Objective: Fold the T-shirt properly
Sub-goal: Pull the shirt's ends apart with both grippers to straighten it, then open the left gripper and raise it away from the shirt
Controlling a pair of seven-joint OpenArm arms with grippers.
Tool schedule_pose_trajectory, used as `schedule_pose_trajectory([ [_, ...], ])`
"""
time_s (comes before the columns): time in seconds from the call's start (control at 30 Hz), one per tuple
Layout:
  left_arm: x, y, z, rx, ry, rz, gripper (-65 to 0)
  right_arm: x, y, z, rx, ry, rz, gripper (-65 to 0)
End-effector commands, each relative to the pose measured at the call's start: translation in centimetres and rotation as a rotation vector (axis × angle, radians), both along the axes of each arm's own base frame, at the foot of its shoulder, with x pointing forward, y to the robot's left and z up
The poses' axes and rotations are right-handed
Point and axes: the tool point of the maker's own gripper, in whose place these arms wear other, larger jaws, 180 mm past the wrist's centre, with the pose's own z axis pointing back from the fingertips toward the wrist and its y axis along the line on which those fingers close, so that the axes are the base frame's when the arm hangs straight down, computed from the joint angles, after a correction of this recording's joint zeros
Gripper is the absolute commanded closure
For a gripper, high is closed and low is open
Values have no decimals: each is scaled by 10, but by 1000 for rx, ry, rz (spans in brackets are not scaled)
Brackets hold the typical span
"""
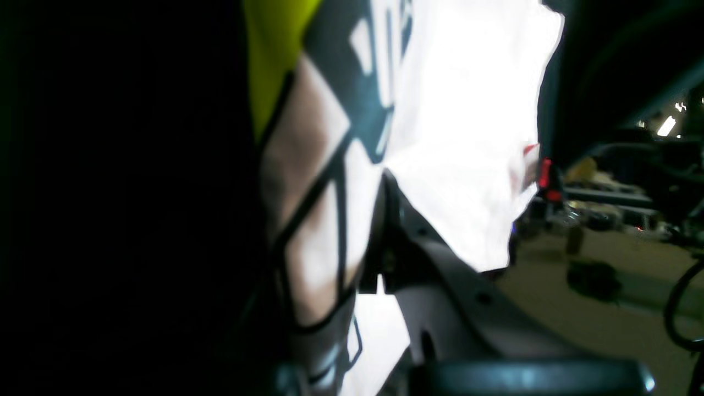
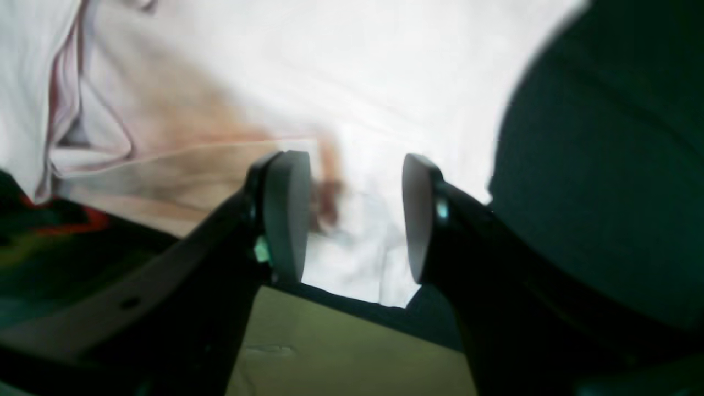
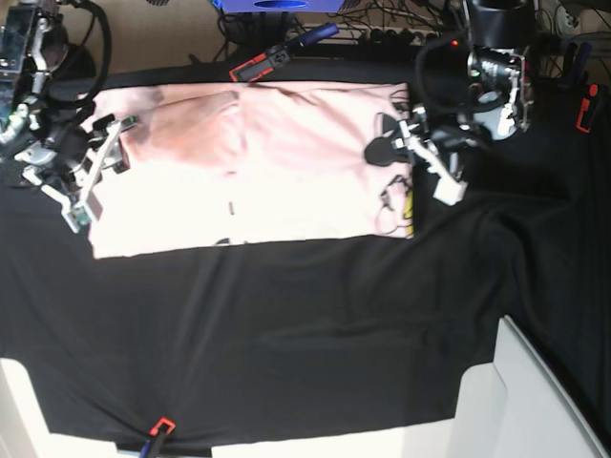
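The pale pink T-shirt (image 3: pixel 267 162) lies flat across the far half of the black table cloth, folded into a wide rectangle. Its black and yellow print shows at the right edge. My left gripper (image 3: pixel 414 145) sits on that printed edge. In the left wrist view the printed fabric (image 1: pixel 308 181) bunches against the one visible finger (image 1: pixel 423 258), and the left gripper (image 1: pixel 379 187) is shut on the T-shirt. My right gripper (image 3: pixel 94 181) is at the shirt's left edge. Its pads (image 2: pixel 286 209) stand apart, so the right gripper (image 2: pixel 355 160) is open, and the shirt's hem (image 2: pixel 357 258) lies between them.
The black table cloth (image 3: pixel 315 334) covers the table. A red and black clamp (image 3: pixel 258 65) holds its far edge, another clamp (image 3: pixel 158 429) the near edge, and an orange one (image 3: pixel 587 105) sits far right. A white panel (image 3: pixel 535 401) stands at the near right corner.
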Motion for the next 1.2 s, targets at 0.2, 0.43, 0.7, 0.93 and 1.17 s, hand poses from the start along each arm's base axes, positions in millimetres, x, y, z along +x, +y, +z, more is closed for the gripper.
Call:
schedule_pose_trajectory([
  [0.2,-18,66,-6,147,60,58,0,19,-18,5,184,-15,-111,-374],
  [0.43,-11,74,-1,166,45,54,-69,28,-10,-4,368,15,-143,-373],
  [0.7,1,70,17,182,-31,37,-336,37,-11,0,368,4,-138,-379],
  [0.93,-6,116,32,245,-10,100,-410,35,-19,-19,391,65,-178,-379],
  [1.17,-6,165,65,382,-67,172,-524,47,-17,-13,402,43,-172,-415],
])
